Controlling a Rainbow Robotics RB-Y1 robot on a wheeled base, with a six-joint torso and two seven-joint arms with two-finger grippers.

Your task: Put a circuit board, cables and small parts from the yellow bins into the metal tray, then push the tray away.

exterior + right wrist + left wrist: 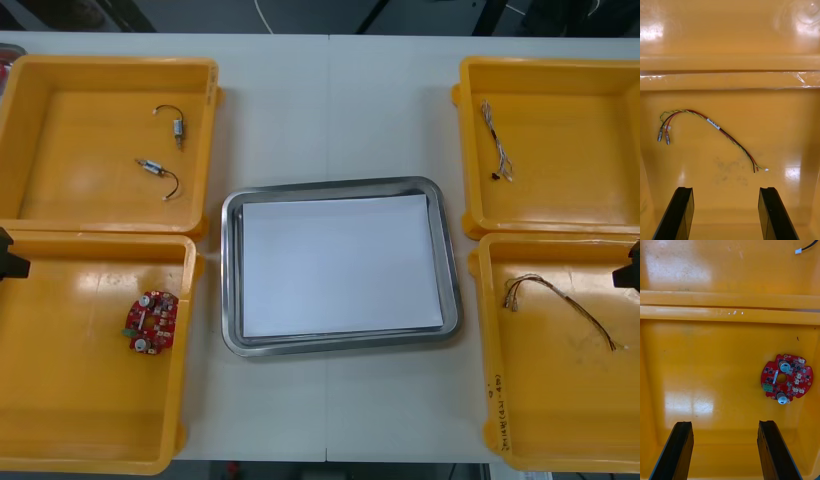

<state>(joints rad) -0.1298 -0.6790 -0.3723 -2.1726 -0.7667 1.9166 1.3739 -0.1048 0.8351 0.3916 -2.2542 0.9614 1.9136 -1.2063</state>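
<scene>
Left gripper (724, 424) hangs over the near left bin (60, 420), jaws wide apart with nothing in them. The circuit board (786, 378) lies flat on that bin's floor, off to one side of the fingers and close to the wall. I reckon a straight drop would miss it or jam a finger on the wall. Small metal parts (178, 127) sit in the far left bin (80, 150). The metal tray (340, 342) in the middle is empty. The right gripper (726, 189), just as open and empty, is above the near right bin (560, 400). The red and yellow cable (711, 123) there is thin and flat, so it'd be easy to pinch air or lift one end and drag it.
</scene>
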